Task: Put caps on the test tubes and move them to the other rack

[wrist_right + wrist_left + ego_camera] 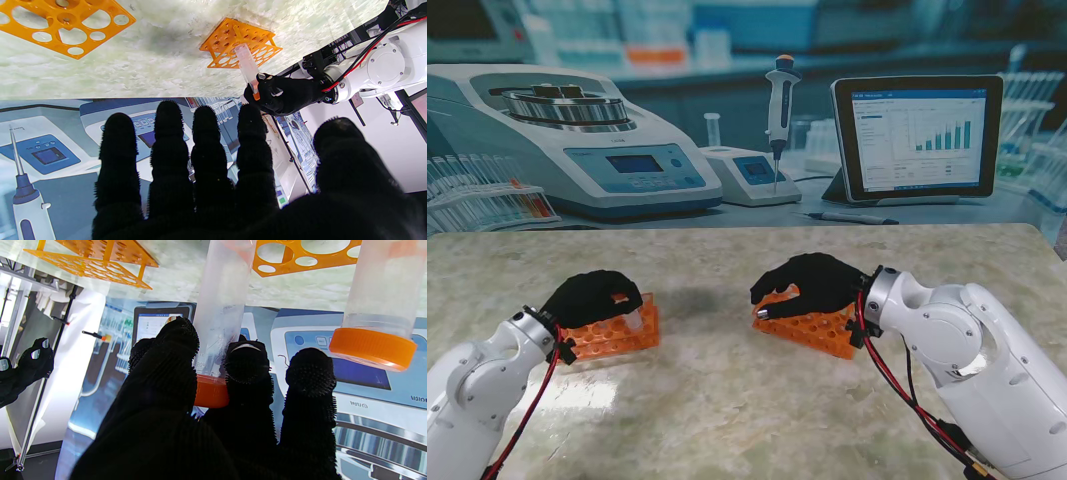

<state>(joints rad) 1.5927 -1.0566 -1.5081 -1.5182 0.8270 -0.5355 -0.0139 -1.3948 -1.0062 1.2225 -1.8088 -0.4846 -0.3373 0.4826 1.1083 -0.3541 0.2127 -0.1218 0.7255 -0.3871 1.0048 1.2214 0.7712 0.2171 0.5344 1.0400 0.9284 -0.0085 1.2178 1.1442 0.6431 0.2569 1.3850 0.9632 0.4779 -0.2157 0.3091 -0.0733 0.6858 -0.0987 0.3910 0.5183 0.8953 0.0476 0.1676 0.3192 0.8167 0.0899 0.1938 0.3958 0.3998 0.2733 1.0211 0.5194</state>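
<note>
My left hand [592, 297] is shut on a clear test tube [218, 306] with an orange cap [211, 391], gripped near the cap end. The tube's lower end is at the left orange rack [617, 332], also seen from the right wrist as the far rack [240, 46]; whether it sits in a hole I cannot tell. A second capped tube [377, 296] stands beside it. My right hand [812, 283] hovers over the right orange rack [817, 330], its fingers [206, 143] apart and holding nothing.
The backdrop along the table's far edge is a printed lab scene with a centrifuge [577, 140], a pipette [779, 110] and a tablet [917, 135]. A strip of bare marble table [707, 400] separates the two racks.
</note>
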